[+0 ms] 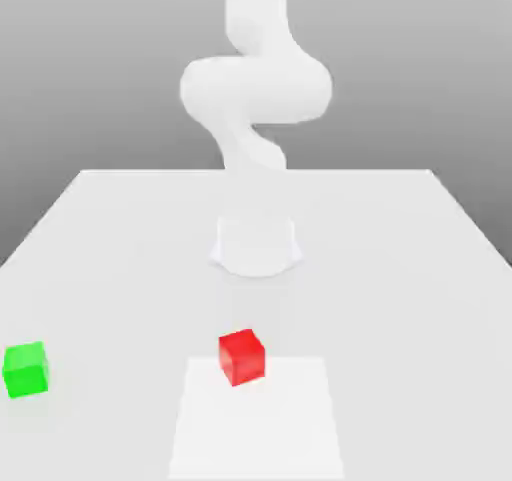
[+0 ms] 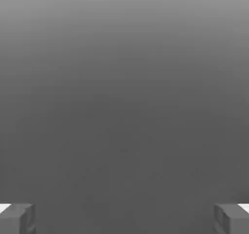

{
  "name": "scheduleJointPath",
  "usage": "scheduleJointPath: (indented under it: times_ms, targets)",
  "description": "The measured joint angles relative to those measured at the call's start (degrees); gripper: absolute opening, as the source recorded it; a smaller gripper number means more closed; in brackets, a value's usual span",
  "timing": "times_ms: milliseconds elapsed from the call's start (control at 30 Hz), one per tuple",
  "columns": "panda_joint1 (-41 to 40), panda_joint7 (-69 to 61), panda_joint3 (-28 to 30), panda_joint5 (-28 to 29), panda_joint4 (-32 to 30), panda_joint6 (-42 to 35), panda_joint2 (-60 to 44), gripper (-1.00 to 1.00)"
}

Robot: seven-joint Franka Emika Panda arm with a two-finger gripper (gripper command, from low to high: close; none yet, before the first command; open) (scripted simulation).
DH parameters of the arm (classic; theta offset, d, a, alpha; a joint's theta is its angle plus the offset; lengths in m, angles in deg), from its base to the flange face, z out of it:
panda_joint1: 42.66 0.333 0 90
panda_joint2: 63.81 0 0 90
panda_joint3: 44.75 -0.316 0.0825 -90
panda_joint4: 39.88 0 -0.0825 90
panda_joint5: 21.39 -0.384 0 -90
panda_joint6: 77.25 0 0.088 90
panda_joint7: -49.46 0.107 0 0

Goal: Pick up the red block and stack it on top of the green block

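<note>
Exterior view: white table surface (image 1: 120, 239), seen from the front edge, under a plain grey backdrop. At the far middle, white robot arm (image 1: 255, 94) rising from a round white base (image 1: 256, 246) and curling upward out of frame. Near the front, a small glossy red cube (image 1: 242, 357), resting flat on the table at the back edge of a slightly brighter square patch (image 1: 258, 419). Off toward the exterior view's left, close to the table's edge, a small glossy green cube (image 1: 25, 369), also resting on the table. Red and green cubes well apart, nothing stacked on either.

Hand view: smooth grey gradient, no block in sight. Two grey finger pads (image 2: 17, 218) poking in at opposite corners, far apart, so two-finger gripper (image 2: 124, 219) spread wide and holding nothing (aimed away from the table, by the look of it).

Progress, judged from the above: nothing done yet. Red cube not yet grasped, green cube bare on top. Left to do: reach down to the red cube, close on it, lift, carry across to the green cube, set down squarely on top, release.
</note>
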Motion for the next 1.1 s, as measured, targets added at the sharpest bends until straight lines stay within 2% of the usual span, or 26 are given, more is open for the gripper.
scheduleJointPath:
  times_ms: [333, 533, 600, 767, 800, 1000, 1100]
  targets:
    - [1.8, -11.2, 3.7, 3.3, -18.1, 13.5, -16.7, 0.0]
    - [3.0, -20.8, 7.1, 3.1, -29.9, 23.4, -29.4, 0.0]
    - [3.5, -24.7, 7.4, 1.0, -31.8, 29.5, -37.4, 0.0]
    - [0.6, -29.9, 3.0, -4.9, -31.3, 39.8, -49.9, 0.0]
    - [-0.2, -30.4, 2.1, -5.6, -31.1, 41.4, -51.7, -1.0]
    - [-0.8, -30.4, 1.4, -5.7, -31.0, 42.1, -52.6, -1.0]
    - [0.0, -29.1, 2.7, -3.9, -31.5, 39.0, -49.0, -1.0]
